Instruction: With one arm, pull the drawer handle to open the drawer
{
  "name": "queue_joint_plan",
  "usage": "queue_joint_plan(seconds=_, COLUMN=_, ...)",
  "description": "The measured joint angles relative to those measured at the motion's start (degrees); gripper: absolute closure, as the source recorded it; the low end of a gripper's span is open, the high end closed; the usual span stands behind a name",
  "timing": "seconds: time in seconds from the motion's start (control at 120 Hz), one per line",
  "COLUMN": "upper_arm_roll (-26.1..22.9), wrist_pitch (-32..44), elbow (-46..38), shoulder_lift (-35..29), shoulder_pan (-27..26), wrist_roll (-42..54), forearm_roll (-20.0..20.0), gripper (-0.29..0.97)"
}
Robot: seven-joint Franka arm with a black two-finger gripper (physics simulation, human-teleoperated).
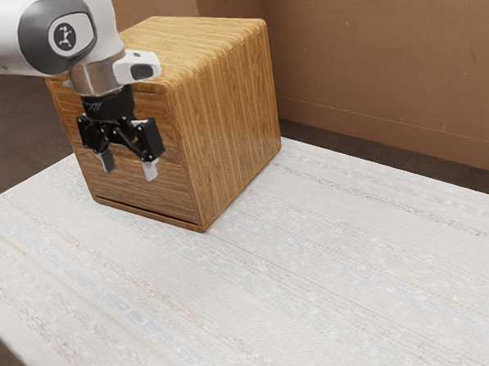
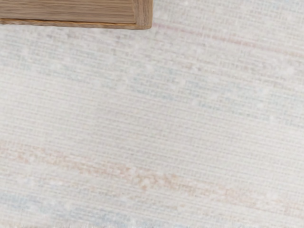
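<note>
The white arm point(image 1: 55, 34) reaches in over the wooden cabinet's point(image 1: 224, 108) top corner. Its black gripper point(image 1: 129, 169) hangs just in front of the cabinet's front face, fingers pointing down and spread apart, clasping nothing. The drawer point(image 1: 174, 192) lies flush in that face, low down; its handle I cannot make out. The pale table point(image 1: 347, 262) stretches away from the cabinet's side. Under the hand, the cabinet's bottom corner point(image 2: 71, 12) meets the table point(image 2: 166, 118).

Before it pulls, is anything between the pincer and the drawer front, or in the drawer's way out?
Nothing visible. The open pincer hangs just before the drawer front, and the table ahead of it shows no obstacle.
</note>
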Motion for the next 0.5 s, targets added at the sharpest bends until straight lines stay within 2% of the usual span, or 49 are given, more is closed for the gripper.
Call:
queue_joint_plan(seconds=0.1, upper_arm_roll=0.0, wrist_pitch=-0.6, elbow=0.0, shoulder_lift=0.0, shoulder_pan=0.2, wrist_roll=0.6, forearm_roll=-0.1, gripper=0.0)
queue_joint_plan(seconds=0.167, upper_arm_roll=-0.1, wrist_pitch=-1.2, elbow=1.3, shoulder_lift=-1.2, shoulder_pan=-1.5, wrist_roll=0.9, forearm_roll=0.0, gripper=0.0)
queue_joint_plan(seconds=0.25, upper_arm_roll=0.7, wrist_pitch=-2.0, elbow=7.0, shoulder_lift=-4.3, shoulder_pan=-5.3, wrist_roll=-0.5, forearm_roll=0.0, gripper=0.0)
queue_joint_plan(seconds=0.35, upper_arm_roll=2.0, wrist_pitch=-2.6, elbow=8.6, shoulder_lift=-5.0, shoulder_pan=-9.5, wrist_roll=-6.6, forearm_roll=0.1, gripper=0.0)
queue_joint_plan(seconds=0.5, upper_arm_roll=2.2, wrist_pitch=-3.1, elbow=8.2, shoulder_lift=-4.1, shoulder_pan=-10.4, wrist_roll=-18.9, forearm_roll=0.2, gripper=0.0)
